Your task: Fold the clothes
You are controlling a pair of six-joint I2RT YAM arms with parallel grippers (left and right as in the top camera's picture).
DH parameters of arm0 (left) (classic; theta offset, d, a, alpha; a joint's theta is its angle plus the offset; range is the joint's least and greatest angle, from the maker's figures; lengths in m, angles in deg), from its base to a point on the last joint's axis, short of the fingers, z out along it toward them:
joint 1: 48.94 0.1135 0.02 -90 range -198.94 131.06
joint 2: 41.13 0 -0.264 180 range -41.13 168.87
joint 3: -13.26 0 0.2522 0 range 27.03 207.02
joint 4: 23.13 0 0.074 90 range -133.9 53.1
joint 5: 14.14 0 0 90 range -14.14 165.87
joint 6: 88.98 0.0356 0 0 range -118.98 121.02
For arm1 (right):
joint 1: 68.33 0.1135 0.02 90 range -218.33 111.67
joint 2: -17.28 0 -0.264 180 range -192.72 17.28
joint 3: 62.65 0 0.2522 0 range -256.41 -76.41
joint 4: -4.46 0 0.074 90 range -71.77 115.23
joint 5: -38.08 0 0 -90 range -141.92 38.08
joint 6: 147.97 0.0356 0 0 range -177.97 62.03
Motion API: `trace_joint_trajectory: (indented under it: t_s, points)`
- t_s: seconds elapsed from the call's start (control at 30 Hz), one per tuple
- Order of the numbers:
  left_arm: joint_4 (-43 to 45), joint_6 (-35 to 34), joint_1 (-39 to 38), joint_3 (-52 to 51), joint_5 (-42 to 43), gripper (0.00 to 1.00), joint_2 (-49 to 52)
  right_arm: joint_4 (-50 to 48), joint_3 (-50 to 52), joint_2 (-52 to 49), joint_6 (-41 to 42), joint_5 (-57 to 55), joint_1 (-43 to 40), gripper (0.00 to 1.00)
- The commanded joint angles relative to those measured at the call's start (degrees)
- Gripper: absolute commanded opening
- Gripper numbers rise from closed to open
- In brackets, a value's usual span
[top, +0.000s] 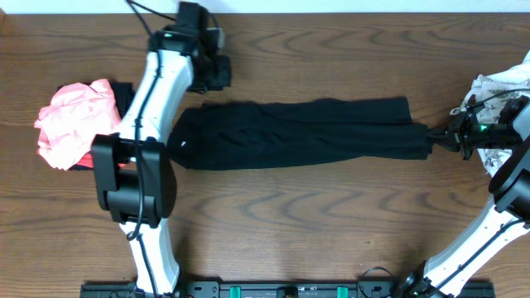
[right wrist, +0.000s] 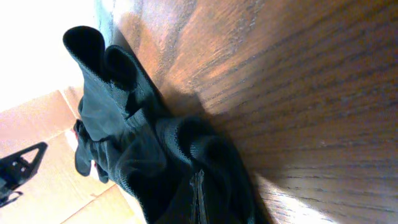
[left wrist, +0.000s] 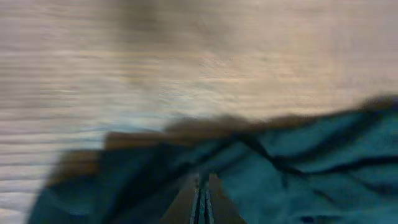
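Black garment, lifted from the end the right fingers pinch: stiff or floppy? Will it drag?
Probably floppy: the black garment bunches into folds at the right fingers. Lifted from that end, it would likely sag and drag, since most lies flat on the table. Slipping seems unlikely; those fingers are shut on gathered fabric.

Left arm [top: 156, 79]: white links are joined by black joint housings [top: 132, 178]; black cable [top: 145, 99] is routed alongside. Right arm [top: 476, 240]: finished alike; right gripper [top: 432, 137] is coloured black, green indicator light [top: 483, 127] is shown behind.
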Motion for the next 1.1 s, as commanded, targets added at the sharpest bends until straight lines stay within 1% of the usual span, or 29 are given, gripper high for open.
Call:
trace_joint_trajectory:
  t_s: [0.0, 0.1, 0.23, 0.33, 0.4, 0.5, 0.6, 0.77, 0.9, 1.0, 1.07]
  points:
    - [-2.9, -0.1, -2.3, -0.8, 0.0, 0.06, 3.2, -0.1, -0.1, -0.9, -0.7, 0.0, -0.1, 0.01]
    - [-5.0, -0.1, -3.6, -3.1, -0.4, 0.06, 5.3, -0.1, -0.1, -0.9, -0.8, 0.0, -0.1, 0.01]
    - [-4.5, -0.1, -3.8, -7.8, -3.7, 0.06, 8.1, 0.5, -0.1, -0.9, -1.6, 0.0, -0.1, 0.01]
    - [-4.5, -0.9, -3.5, -11.5, -4.0, 0.06, 9.1, 0.6, -0.1, -0.9, -1.6, 0.0, -0.1, 0.01]
    - [-6.0, -2.7, -3.5, -13.9, -4.0, 0.06, 9.1, 0.6, -0.1, -0.9, -1.6, 0.0, -0.1, 0.01]
    - [-8.7, -3.2, -3.5, -15.7, -3.7, 0.06, 9.1, 0.5, -0.1, -0.9, -1.6, 0.0, -0.2, 0.01]
    - [-8.8, -3.1, -3.4, -16.2, -3.6, 0.06, 9.1, -0.1, -0.1, -0.9, -1.6, 0.0, -0.2, 0.01]
    - [-6.7, -3.1, -3.3, -16.2, -3.6, 0.06, 9.1, -0.1, -0.1, -0.9, -1.6, -0.5, -0.2, 0.01]
    - [-7.5, -3.1, -3.2, -15.5, -3.6, 0.07, 9.0, -2.0, -0.1, -0.9, -1.6, -4.3, -0.2, 0.02]
    - [-8.9, -3.1, -3.1, -14.6, -3.6, 0.07, 8.9, -5.5, -0.6, -0.9, -1.6, -7.8, -0.3, 0.03]
    - [-9.8, -3.0, -3.0, -14.2, -3.6, 0.07, 8.8, -7.3, -1.8, -0.8, -1.6, -8.6, -0.6, 0.08]
